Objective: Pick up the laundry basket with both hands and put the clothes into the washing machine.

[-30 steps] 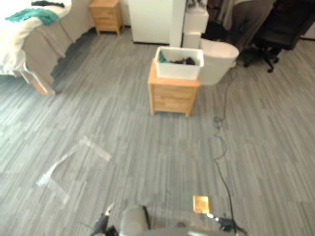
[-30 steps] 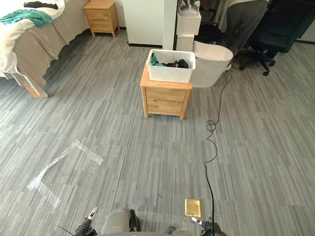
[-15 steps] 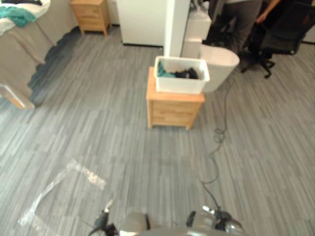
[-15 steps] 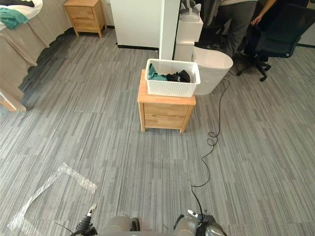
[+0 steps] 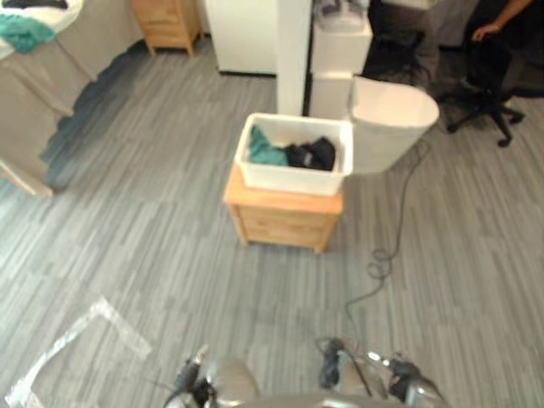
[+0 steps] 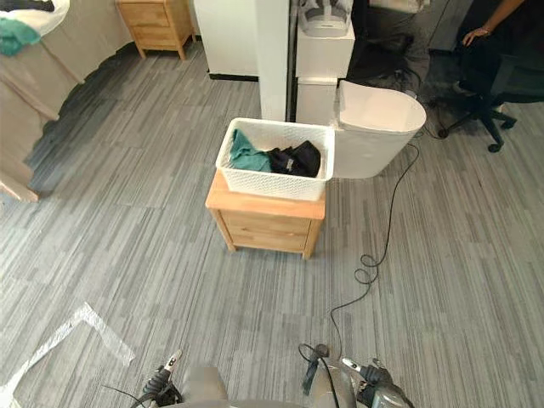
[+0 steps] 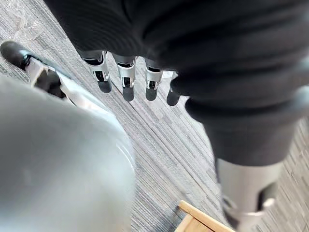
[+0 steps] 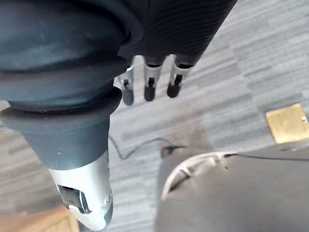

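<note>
Here, left hand (image 7: 127, 78) and right hand (image 8: 150, 81) hang slack, fingers straight, holding nothing, over grey floor (image 6: 153, 255). Well ahead: white laundry basket (image 6: 276, 182) on low wooden nightstand (image 6: 265, 226), teal and black clothes (image 6: 280, 159) inside. White tub (image 6: 374, 132) just beside.

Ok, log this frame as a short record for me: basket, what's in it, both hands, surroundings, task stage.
basket: white laundry basket on a wooden nightstand, untouched
contents: teal garment and black garment
hands: left hand and right hand both open, empty, hanging above the floor
surroundings: white tub right of the nightstand; bed far left; person's hand at the back right
task stage: basket not yet picked up
</note>
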Tool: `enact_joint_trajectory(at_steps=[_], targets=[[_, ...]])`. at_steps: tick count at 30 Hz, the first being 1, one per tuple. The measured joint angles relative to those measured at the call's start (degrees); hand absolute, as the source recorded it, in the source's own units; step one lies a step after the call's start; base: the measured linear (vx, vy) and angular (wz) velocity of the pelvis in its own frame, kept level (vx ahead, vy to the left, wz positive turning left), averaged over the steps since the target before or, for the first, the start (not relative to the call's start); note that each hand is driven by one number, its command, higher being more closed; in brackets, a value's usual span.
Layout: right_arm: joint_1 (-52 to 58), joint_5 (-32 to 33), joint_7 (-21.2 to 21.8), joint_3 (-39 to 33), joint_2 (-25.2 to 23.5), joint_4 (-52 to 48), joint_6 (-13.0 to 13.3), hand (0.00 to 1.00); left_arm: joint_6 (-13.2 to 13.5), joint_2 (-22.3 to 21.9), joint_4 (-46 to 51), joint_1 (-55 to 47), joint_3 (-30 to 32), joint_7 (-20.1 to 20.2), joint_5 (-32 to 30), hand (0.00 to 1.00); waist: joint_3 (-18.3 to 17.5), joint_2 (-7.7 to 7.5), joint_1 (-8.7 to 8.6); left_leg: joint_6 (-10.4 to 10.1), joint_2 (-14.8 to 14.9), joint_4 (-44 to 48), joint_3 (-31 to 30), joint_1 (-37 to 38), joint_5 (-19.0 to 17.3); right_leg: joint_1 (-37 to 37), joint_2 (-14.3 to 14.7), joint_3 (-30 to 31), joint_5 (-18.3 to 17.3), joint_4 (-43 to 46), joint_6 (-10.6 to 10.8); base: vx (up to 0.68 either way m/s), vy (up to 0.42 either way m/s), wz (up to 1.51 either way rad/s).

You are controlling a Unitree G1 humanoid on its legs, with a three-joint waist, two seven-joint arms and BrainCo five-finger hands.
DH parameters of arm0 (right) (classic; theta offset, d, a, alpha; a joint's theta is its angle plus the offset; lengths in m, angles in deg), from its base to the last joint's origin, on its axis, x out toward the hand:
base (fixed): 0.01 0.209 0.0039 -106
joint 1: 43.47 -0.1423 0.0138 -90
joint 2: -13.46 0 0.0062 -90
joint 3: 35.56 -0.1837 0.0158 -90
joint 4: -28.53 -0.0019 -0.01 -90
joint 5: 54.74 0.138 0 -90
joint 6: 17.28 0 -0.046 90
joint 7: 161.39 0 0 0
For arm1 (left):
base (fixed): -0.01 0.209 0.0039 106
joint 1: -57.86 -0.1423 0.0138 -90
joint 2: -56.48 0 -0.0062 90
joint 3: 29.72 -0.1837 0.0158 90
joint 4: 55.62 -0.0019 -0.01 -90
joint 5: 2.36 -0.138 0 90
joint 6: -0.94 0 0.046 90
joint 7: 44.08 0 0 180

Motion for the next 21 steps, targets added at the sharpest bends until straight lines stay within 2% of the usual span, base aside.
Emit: enact_joint_trajectory(at_steps=[1,2,3,4,5,6,7,8,9,10,11,13,14,16,17,18,20,21], targets=[[0.0,0.9,-0.5,-0.1,-0.2,-0.2,0.2,0.0,0.2,0.6,0.3,0.2,-0.1,0.0,0.2,0.0,0.5,-0.96,0.02,-1.3,-1.5,-1.5,3.0,-1.2,-1.5,4.4,0.3,-0.2,0.0,-3.8,0.0,0.43,-0.261,-0.03],[0.0,2.0,-0.8,-0.4,-0.1,-1.2,0.3,0.0,0.3,0.8,1.2,0.2,-0.4,0.1,0.4,0.0,0.8,-1.61,0.0,-2.3,-3.5,-6.9,5.5,-2.3,-2.5,7.2,0.4,-0.3,0.0,-6.6,0.0,0.41,-0.222,-0.02],[0.0,2.6,-1.1,-0.6,-0.2,-2.2,0.4,0.0,0.4,0.8,1.5,0.2,-0.9,0.0,0.5,0.0,0.8,-1.66,0.0,-2.3,-4.4,-10.8,6.7,-2.8,-2.5,8.1,0.6,-0.3,0.0,-7.6,0.1,0.37,-0.139,-0.05],[0.0,3.4,-1.5,-1.6,-0.3,-4.4,0.5,0.0,0.5,0.7,1.9,0.3,-1.3,0.0,0.5,0.0,0.8,-1.59,-0.09,-2.3,-5.7,-17.9,8.5,-3.6,-2.5,9.0,1.1,-0.5,0.0,-9.1,0.1,0.34,-0.055,-0.07],[0.1,5.5,-1.9,-3.2,-0.8,-9.0,1.1,0.0,0.5,0.4,2.5,0.6,-1.5,0.0,0.7,0.0,0.8,-1.65,-0.09,-2.8,-8.9,-32.6,11.1,-3.6,-2.1,9.9,1.3,-1.1,-0.1,-10.7,0.6,0.34,-0.019,-0.03],[0.2,6.5,-2.4,-3.6,-1.0,-10.8,1.7,0.0,0.6,0.2,2.5,0.8,-1.7,-0.2,1.0,0.0,0.8,-1.62,-0.13,-3.4,-10.3,-38.4,11.5,-3.2,-1.2,10.2,1.4,-1.3,-0.3,-11.2,1.0,0.39,0.075,-0.01],[0.1,8.4,-3.4,-4.3,-1.1,-15.2,2.6,0.0,0.7,-0.1,3.0,1.0,-2.1,-0.5,1.6,0.0,0.4,-0.93,0.06,-3.9,-13.1,-50.3,11.3,-2.6,4.2,10.8,2.2,-1.2,-1.2,-11.5,2.5,0.33,0.107,-0.07],[0.0,9.0,-4.0,-4.4,-1.3,-17.1,2.8,0.0,0.7,0.0,3.0,0.9,-2.0,-0.7,1.7,0.0,0.1,-0.39,0.37,-1.4,-13.6,-51.7,9.7,-1.9,9.0,11.4,2.5,-0.6,-1.7,-11.5,3.3,0.41,0.144,-0.14],[-0.1,10.0,-5.0,-4.3,-3.0,-21.1,3.1,0.0,0.8,1.3,3.4,0.9,-2.0,-1.3,2.2,0.0,-0.2,-3.26,0.9,1.1,-15.3,-52.2,9.8,-0.8,10.3,12.1,1.4,-0.1,-2.4,-11.5,4.3,0.28,0.092,-0.08],[0.3,10.5,-5.5,-4.4,-3.7,-23.4,3.5,0.0,1.0,1.6,3.9,0.8,-2.0,-1.7,2.3,0.0,-0.7,-4.45,0.89,1.6,-16.2,-52.5,9.8,-0.7,9.9,12.0,0.6,-0.1,-2.9,-11.3,4.9,0.35,0.09,0.15],[0.6,10.7,-6.1,-4.4,-4.5,-27.8,5.0,0.0,1.4,2.0,5.3,1.0,-2.0,-1.9,2.6,0.0,-1.1,-6.41,0.9,2.2,-17.6,-51.7,10.3,-0.7,8.4,12.3,-1.2,-0.3,-3.8,-10.5,5.9,0.32,0.076,0.17],[-0.6,10.7,-7.3,-4.4,-4.3,-32.3,6.1,0.0,1.5,1.9,5.8,1.1,-2.0,-1.9,2.7,0.0,-1.1,-6.33,1.43,2.7,-17.7,-47.9,10.7,-0.3,4.5,11.9,-2.5,0.3,-4.2,-6.0,6.5,0.27,0.103,-0.07],[-1.7,10.7,-7.8,-3.6,-4.4,-34.7,6.7,0.0,1.4,1.7,6.8,0.3,-2.1,-2.1,2.7,0.0,-1.2,-5.79,1.43,2.7,-17.6,-46.8,11.0,1.2,1.7,10.9,-3.8,1.2,-4.8,-0.2,7.3,0.19,0.142,-0.27],[-2.5,10.6,-7.9,-1.3,-4.8,-38.9,7.5,0.0,1.5,1.9,10.5,-1.6,-3.7,-2.3,2.7,0.0,-1.2,-4.99,1.45,2.9,-17.8,-46.7,11.9,4.8,-1.1,5.0,-7.4,3.2,-4.9,15.9,7.5,0.2,0.128,-0.18],[-2.6,10.6,-7.9,-0.8,-5.1,-39.8,7.6,0.0,1.5,2.2,12.0,-2.1,-4.0,-2.8,2.7,0.0,-1.1,-4.88,1.37,2.9,-17.8,-46.7,11.9,5.6,-1.5,3.9,-8.2,3.2,-5.5,18.5,7.2,0.19,0.054,0.03],[-2.2,10.6,-8.1,0.1,-5.7,-40.8,7.6,0.0,1.5,2.4,15.8,-2.7,-4.4,-3.3,2.7,0.0,-1.2,-4.71,1.39,2.7,-17.9,-47.8,11.9,7.2,-1.3,2.5,-9.1,2.0,-6.9,19.5,6.7,0.19,0.009,0.11],[-2.2,10.6,-8.2,1.5,-6.0,-41.7,7.6,0.0,1.9,2.5,22.2,-3.8,-4.5,-4.4,2.7,0.0,-2.0,-4.92,1.47,2.5,-17.9,-49.7,11.7,8.2,-0.8,0.6,-8.8,-0.3,-7.4,13.7,6.1,0.21,-0.051,0.1],[-2.4,10.6,-8.5,1.5,-6.0,-43.2,7.5,0.0,2.1,2.6,26.6,-3.8,-4.4,-4.8,2.7,0.0,-2.2,-4.99,1.6,2.0,-17.8,-50.7,11.4,8.5,-0.5,-0.7,-8.4,-0.3,-7.1,7.8,5.7,0.21,-0.127,0.14]])
